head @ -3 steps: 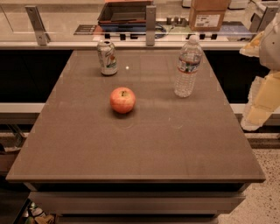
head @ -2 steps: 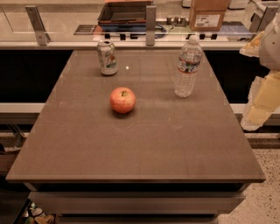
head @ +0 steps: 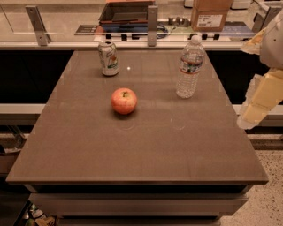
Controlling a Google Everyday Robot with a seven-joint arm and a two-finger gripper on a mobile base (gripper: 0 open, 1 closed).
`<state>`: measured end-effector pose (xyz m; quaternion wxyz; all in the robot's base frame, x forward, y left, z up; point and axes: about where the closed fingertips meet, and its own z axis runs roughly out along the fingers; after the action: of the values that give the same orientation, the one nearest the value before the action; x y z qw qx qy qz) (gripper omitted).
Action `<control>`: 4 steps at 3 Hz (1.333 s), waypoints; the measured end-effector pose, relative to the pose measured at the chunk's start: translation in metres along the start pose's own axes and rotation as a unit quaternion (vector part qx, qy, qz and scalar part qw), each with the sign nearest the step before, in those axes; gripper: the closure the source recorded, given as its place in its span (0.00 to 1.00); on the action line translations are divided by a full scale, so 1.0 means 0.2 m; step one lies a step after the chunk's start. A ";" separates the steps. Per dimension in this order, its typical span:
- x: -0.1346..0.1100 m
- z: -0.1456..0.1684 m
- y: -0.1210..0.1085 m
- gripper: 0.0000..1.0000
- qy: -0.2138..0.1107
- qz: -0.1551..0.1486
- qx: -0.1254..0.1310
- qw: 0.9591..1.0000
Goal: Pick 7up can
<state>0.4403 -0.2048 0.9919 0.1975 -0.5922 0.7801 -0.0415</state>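
Observation:
The 7up can point(head: 108, 58) stands upright at the far left of the brown table point(head: 132, 154); it is whitish-silver with green and red markings and a silver top. My gripper point(head: 250, 114) hangs at the right edge of the view, beside the table's right side, pale and cream-coloured. It is far from the can, about a table's width to its right and nearer the front. It holds nothing that I can see.
A red apple point(head: 124, 101) sits near the table's middle. A clear plastic water bottle point(head: 189, 67) stands at the far right. Behind the table runs a counter with a dark tray point(head: 127, 12), a cardboard box point(head: 210, 14) and metal posts point(head: 152, 25).

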 end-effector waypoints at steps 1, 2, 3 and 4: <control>-0.14 0.02 0.00 0.00 -0.066 -0.018 0.006 0.998; -0.34 0.06 0.02 0.00 -0.145 -0.047 -0.010 0.988; -0.49 0.09 0.02 0.00 -0.210 -0.057 -0.018 0.976; -0.56 0.17 -0.04 0.00 -0.254 -0.027 -0.023 0.967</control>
<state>0.4845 -0.0956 0.9931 0.3744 -0.6082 0.6890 0.1233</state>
